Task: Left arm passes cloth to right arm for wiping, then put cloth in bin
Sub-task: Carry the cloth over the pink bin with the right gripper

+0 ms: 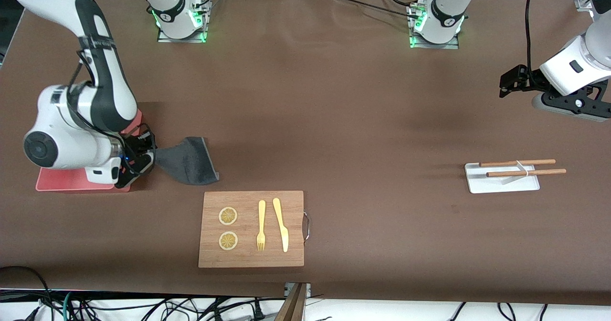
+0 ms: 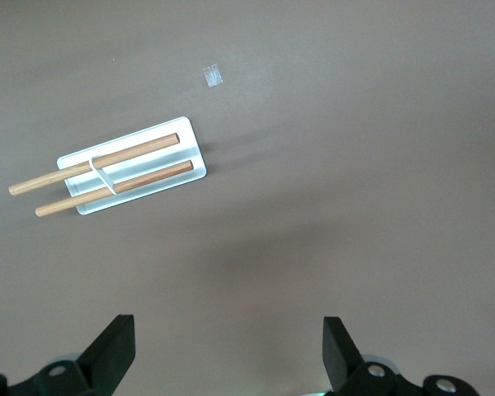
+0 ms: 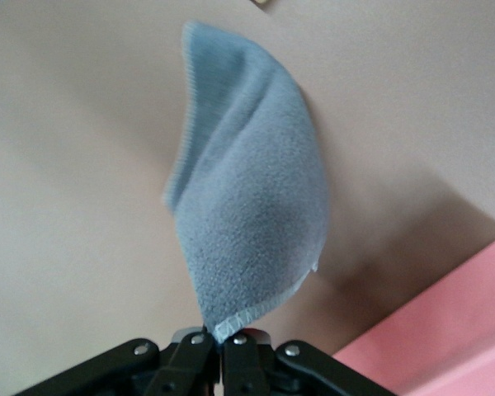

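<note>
The dark grey cloth (image 1: 188, 161) hangs from my right gripper (image 1: 145, 161), which is shut on one corner of it; the rest swings in the air above the table toward the wooden board. In the right wrist view the cloth (image 3: 252, 190) fans out from the pinched corner at my right gripper (image 3: 223, 340). The pink bin (image 1: 62, 180) lies under the right arm, mostly hidden by it; a corner shows in the right wrist view (image 3: 445, 330). My left gripper (image 1: 513, 85) is open and empty, held high over the left arm's end of the table; it also shows in the left wrist view (image 2: 228, 351).
A wooden board (image 1: 251, 259) with two lemon slices, a yellow fork and a yellow knife lies nearer the front camera than the cloth. A small white tray (image 1: 501, 183) with two wooden sticks sits toward the left arm's end and shows in the left wrist view (image 2: 194, 161).
</note>
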